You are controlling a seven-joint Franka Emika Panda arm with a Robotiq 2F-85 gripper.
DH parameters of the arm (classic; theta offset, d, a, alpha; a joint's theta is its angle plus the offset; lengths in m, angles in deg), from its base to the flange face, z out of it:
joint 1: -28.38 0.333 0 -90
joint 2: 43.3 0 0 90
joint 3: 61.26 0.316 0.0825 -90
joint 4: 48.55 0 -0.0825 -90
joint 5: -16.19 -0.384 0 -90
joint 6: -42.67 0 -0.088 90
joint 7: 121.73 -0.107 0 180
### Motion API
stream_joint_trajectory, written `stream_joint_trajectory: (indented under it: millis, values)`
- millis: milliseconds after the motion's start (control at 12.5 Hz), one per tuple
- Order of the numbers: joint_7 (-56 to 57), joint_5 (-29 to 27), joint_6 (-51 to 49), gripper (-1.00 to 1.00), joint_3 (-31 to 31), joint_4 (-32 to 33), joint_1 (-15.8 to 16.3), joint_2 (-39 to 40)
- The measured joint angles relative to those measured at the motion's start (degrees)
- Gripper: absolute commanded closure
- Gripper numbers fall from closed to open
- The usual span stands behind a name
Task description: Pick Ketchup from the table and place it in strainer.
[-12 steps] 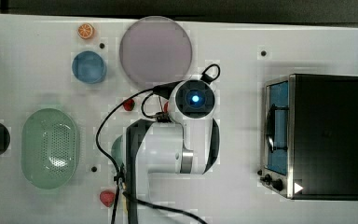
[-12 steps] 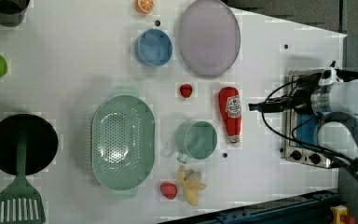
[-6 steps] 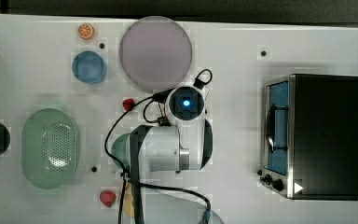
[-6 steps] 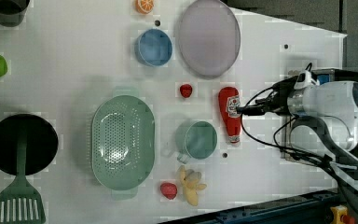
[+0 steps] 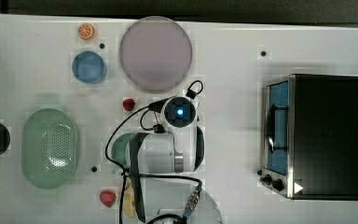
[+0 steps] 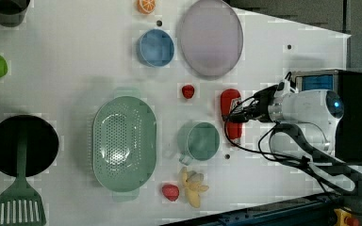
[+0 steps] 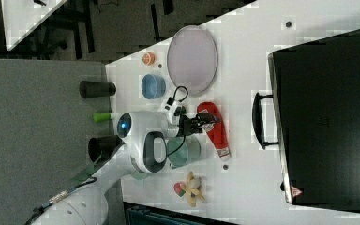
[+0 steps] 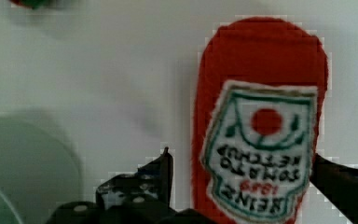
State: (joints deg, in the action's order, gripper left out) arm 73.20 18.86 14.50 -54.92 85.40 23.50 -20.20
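Since the earlier frames the arm has come down toward the counter [image 6: 75, 70]: in the left view its white wrist housing, then at the right edge beside the toaster oven, now sits further toward the left view's left, and the hand [image 6: 239, 113] has arrived over the Ketchup [image 6: 230, 101]. In the top view the housing with its blue light has likewise shifted toward the top view's left.

Its fingers stand wide apart and grip nothing. In the wrist view the hand [image 8: 242, 175] straddles the Ketchup [image 8: 261, 79], one dark finger on each side of the label, with white counter showing between the left finger and the red body. The bottle lies flat on the counter. Its white label, outlined in green with a red tomato, reads "HEINZ", "TOMATO KETCHUP" and what looks like "1869", the lettering upside down to the wrist camera.

Just beside the hand, on the side away from the toaster oven [image 6: 344, 94], sits a small green cup [image 6: 199, 141] with a handle. A strawberry [image 6: 187, 91] lies a little further off. Beyond the cup, well apart from the hand, the strainer [image 6: 124, 143] rests with nothing in it. Also on the counter are a blue bowl [image 6: 155, 47], a grey plate [image 6: 211, 37] and an orange slice [image 6: 146, 5].
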Motion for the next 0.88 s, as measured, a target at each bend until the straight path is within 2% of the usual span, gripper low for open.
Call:
stream_joint_trajectory:
  millis: [160,560,880]
  values:
    - [-0.17,-0.01,2.07,-0.22,-0.05,1.34,-0.01,0.69]
    - [-0.56,0.62,0.11,-0.22,-0.07,1.68,-0.15,-1.22]
    - [-0.56,0.32,-16.34,-0.22,-0.05,0.78,-0.50,-12.04]
